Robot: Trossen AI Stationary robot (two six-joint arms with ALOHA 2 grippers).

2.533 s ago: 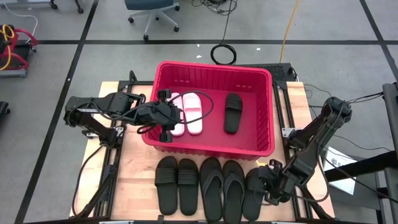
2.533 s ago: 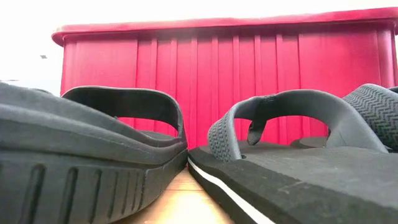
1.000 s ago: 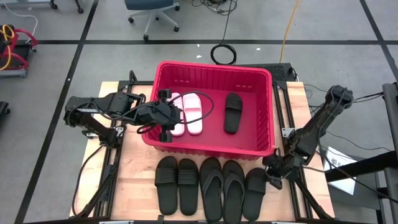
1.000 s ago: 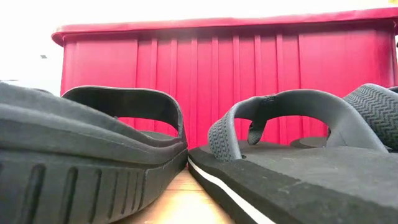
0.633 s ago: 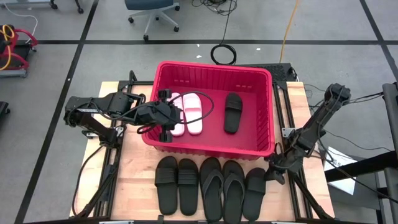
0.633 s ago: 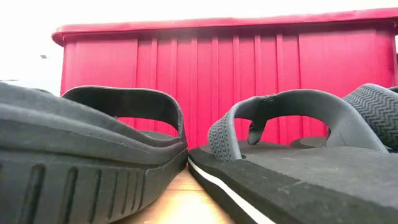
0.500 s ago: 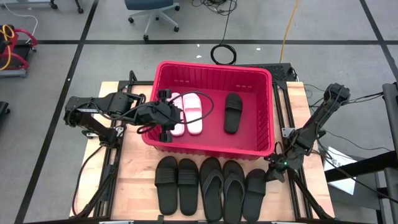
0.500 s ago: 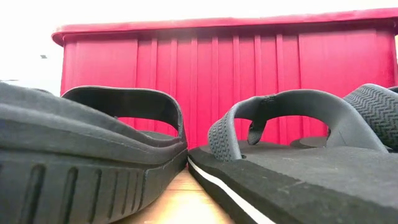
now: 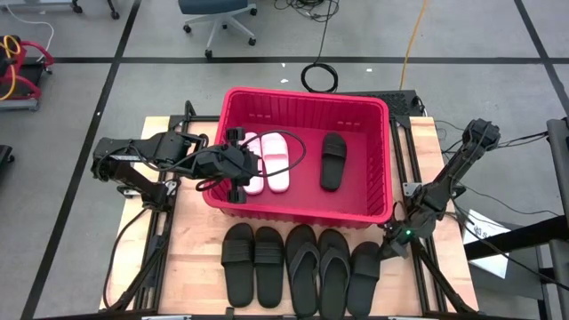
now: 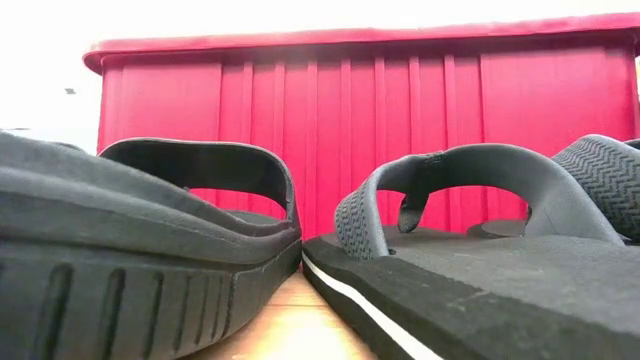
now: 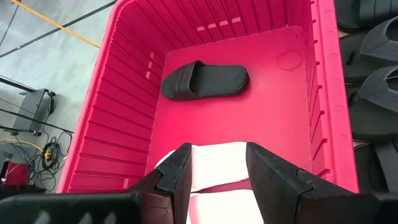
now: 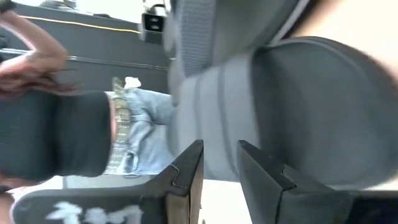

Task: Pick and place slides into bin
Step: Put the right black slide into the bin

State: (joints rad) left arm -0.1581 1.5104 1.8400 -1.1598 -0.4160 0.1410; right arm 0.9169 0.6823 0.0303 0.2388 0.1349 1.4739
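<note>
The red bin [image 9: 387, 169] stands at the table's far middle. A white pair [image 9: 271, 160] and one black wide-strap slide [image 9: 332, 160] lie flat on its floor. On the table near it lies a row of black slides: two wide-strap [image 9: 253, 262], two thong flip-flops [image 9: 317, 267] and one wide-strap at the right end [image 9: 364, 274]. My left gripper [image 9: 253, 166] hangs open over the white pair [image 11: 217, 165] at the bin's left side. My right gripper [image 9: 388, 247] is open at the far right corner of the rightmost slide [image 12: 311, 106]. My right gripper stands with its open fingers [image 12: 186, 165] right at the rightmost black slide's edge; whether they touch it I cannot tell. My left gripper touches nothing.
The bin's near wall [image 10: 370, 130] rises close behind the row of slides. The table's right edge [image 9: 436, 178] and its frame lie right beside my right arm. A person in a dark sleeve and jeans [image 12: 74, 130] shows beyond the table. An office chair [image 9: 218, 13] stands behind.
My right gripper has stayed at the far end of the rightmost slide while its wrist has turned a good deal and it has come down a little. The slides and the bin lie as before.
</note>
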